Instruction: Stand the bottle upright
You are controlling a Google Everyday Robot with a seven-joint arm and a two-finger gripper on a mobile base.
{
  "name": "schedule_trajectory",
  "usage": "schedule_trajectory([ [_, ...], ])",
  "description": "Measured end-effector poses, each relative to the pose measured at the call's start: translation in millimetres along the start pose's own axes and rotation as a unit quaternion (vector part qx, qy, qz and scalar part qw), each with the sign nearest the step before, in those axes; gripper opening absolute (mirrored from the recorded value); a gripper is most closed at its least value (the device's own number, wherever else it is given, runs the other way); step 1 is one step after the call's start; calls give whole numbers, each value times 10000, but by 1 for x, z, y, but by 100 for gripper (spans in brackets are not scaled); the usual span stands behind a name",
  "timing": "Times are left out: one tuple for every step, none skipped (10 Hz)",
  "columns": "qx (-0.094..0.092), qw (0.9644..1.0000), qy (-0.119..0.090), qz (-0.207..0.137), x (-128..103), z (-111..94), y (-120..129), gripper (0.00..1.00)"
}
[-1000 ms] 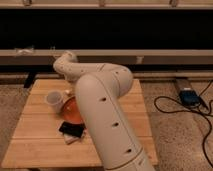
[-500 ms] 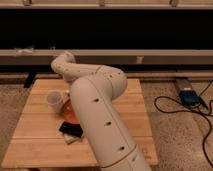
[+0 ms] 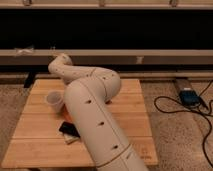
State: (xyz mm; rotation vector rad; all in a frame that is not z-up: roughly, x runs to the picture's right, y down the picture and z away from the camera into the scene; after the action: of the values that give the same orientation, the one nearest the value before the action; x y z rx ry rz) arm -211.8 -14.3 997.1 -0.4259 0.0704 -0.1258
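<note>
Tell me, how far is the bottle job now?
Done: nothing yet; no upright bottle shows on the table. In hand: the arm reaches over the table near the white cup; its gripper is hidden behind the arm. Left: the whole grasp and standing up; the bottle may be the pale thing by the dark flat object.

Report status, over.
Gripper out of sight behind the arm. Bottle not visible either. White cup upright left of arm, dark flat object nearby.

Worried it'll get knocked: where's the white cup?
Camera view: the white cup stands at the left of the wooden table, close beside the arm, behind a dark flat object; the gripper is hidden behind the arm.
</note>
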Motion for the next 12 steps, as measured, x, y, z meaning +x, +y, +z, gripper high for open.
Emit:
schedule_trajectory([
  [77,9999,63,-87,-2,2,0,70],
  [133,9997,119,-153,-3,4,0,70],
  [181,9995,169,-199,-2,5,-2,70],
  [225,9992,225,-235,0,6,-4,68],
  [253,9990,265,-262,1,7,-5,63],
  [299,9983,355,-357,4,8,-6,53],
  [323,9979,406,-400,6,9,-6,43],
  [334,9979,420,-372,6,9,-6,33],
  [346,9978,428,-356,6,7,-6,22],
  [349,9979,453,-317,9,6,-6,12],
  [362,9979,482,-245,11,2,-6,4],
  [370,9980,491,-150,14,-3,-7,0],
])
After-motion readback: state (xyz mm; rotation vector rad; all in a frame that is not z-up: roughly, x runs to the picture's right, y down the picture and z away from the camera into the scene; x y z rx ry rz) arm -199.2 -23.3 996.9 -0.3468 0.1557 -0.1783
